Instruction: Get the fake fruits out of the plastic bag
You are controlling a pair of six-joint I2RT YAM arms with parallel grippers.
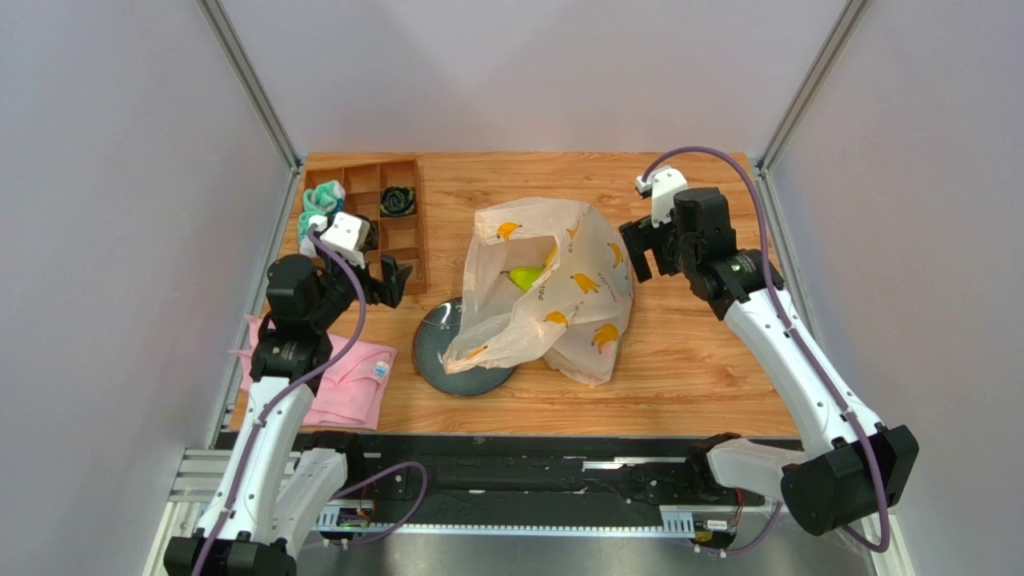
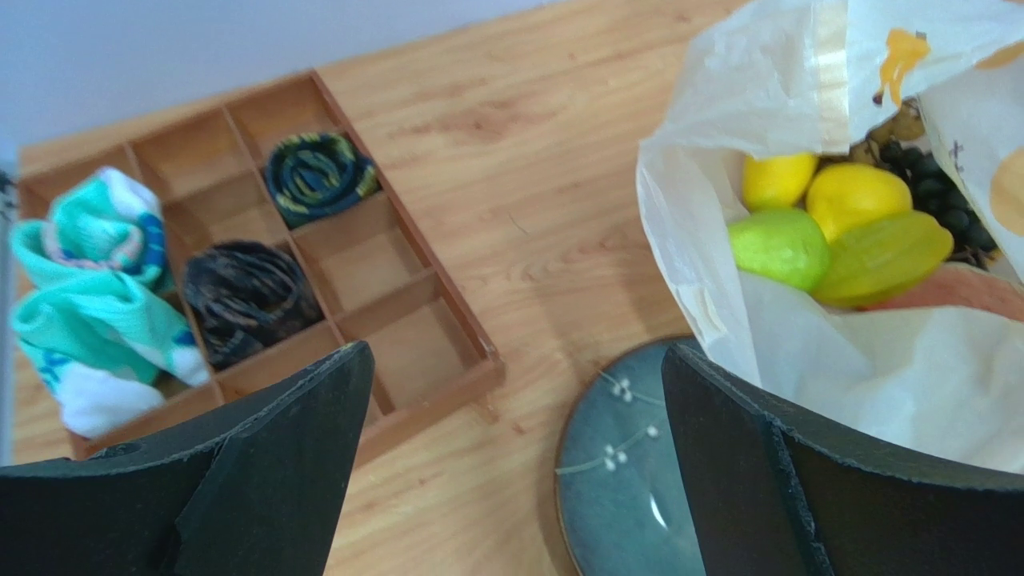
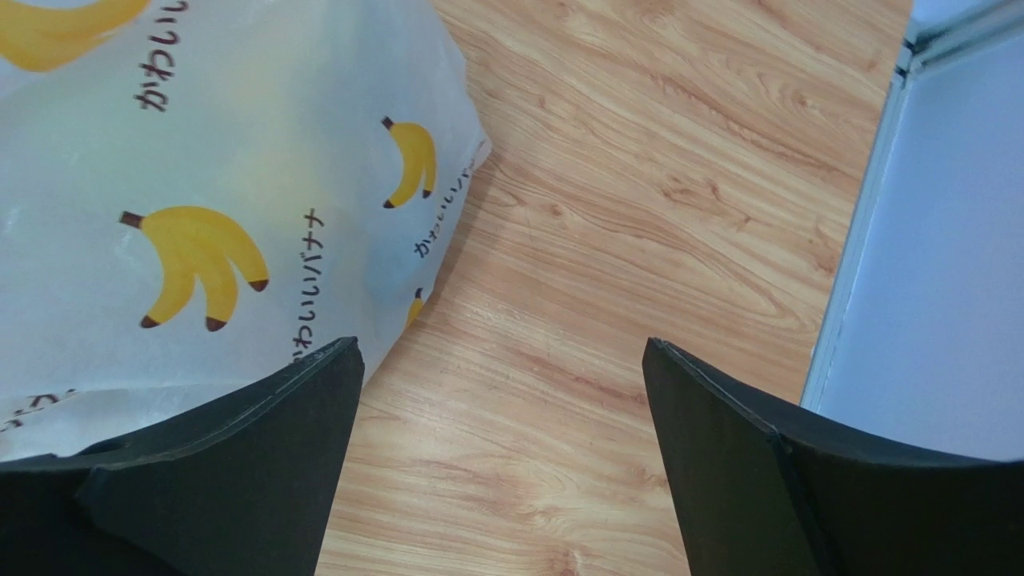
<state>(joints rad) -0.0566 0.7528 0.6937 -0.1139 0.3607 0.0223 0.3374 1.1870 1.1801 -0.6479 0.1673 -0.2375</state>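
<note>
The plastic bag (image 1: 565, 288), cream-white with printed bananas, lies mid-table with its mouth open toward the left. Inside it, the left wrist view shows a green pear (image 2: 779, 246), a lemon (image 2: 775, 178), a yellow fruit (image 2: 856, 198), a yellow-green ridged fruit (image 2: 883, 258) and dark grapes (image 2: 935, 198). From above only a green fruit (image 1: 523, 279) and part of a yellow one show. My left gripper (image 1: 391, 282) is open and empty, left of the bag's mouth (image 2: 517, 360). My right gripper (image 1: 637, 246) is open and empty at the bag's right side (image 3: 502, 348), next to the bag wall (image 3: 240, 180).
A blue-grey plate (image 1: 447, 354) lies partly under the bag's front left (image 2: 625, 480). A wooden divider tray (image 1: 403, 246) at the back left holds rolled teal socks (image 2: 84, 276) and black socks (image 2: 246, 294). A folded pink cloth (image 1: 349, 384) lies at the front left.
</note>
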